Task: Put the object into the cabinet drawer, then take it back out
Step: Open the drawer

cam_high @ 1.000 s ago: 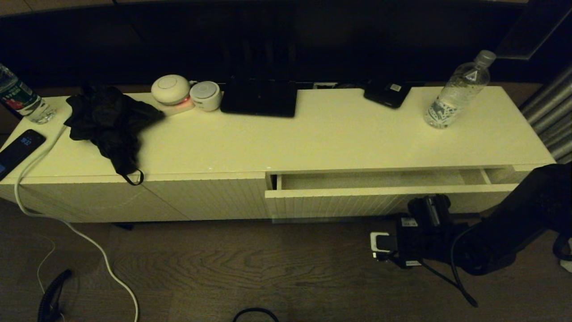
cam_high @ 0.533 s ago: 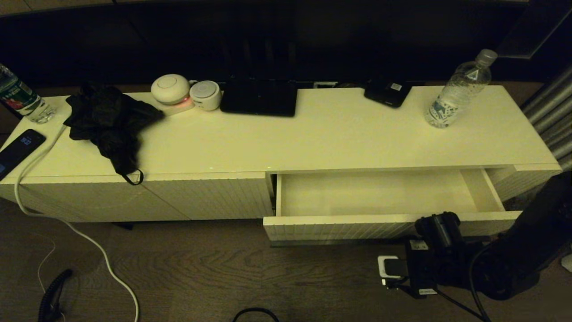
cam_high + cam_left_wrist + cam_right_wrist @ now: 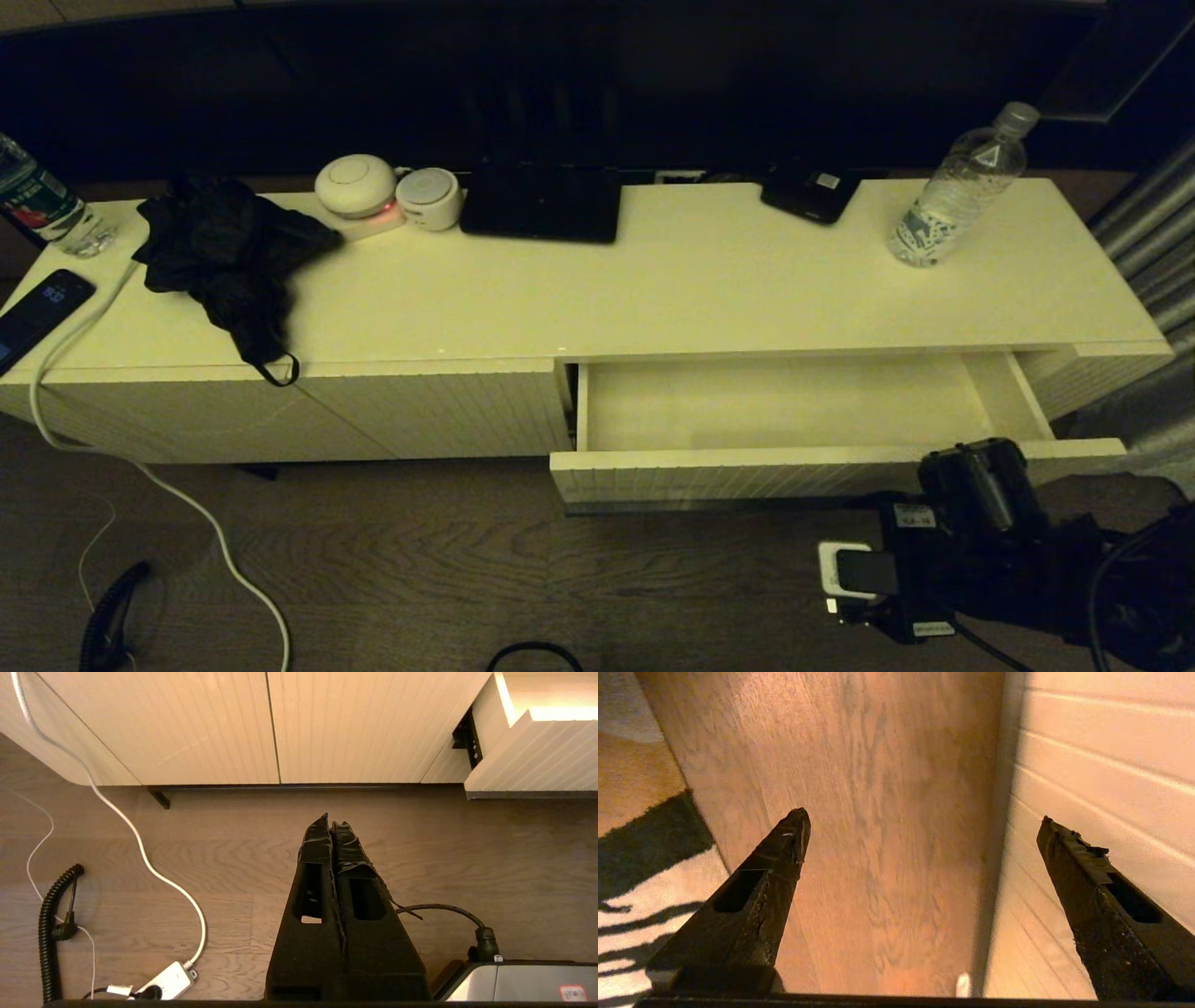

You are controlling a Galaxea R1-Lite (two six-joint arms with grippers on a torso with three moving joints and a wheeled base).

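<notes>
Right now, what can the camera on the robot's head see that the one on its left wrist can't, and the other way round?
Only the head view shows the clear plastic water bottle with a grey cap upright on the long cream cabinet's top, the pale inside of the pulled-out ribbed cream drawer, and the right pincer beside it. Only the left wrist view shows the shut left pincer above the wooden floor. Both show ribbed fronts, floor and the white cable.

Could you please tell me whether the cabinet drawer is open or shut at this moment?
Open. The cabinet drawer is pulled well out from the cabinet, its pale interior exposed and empty in the head view.
</notes>
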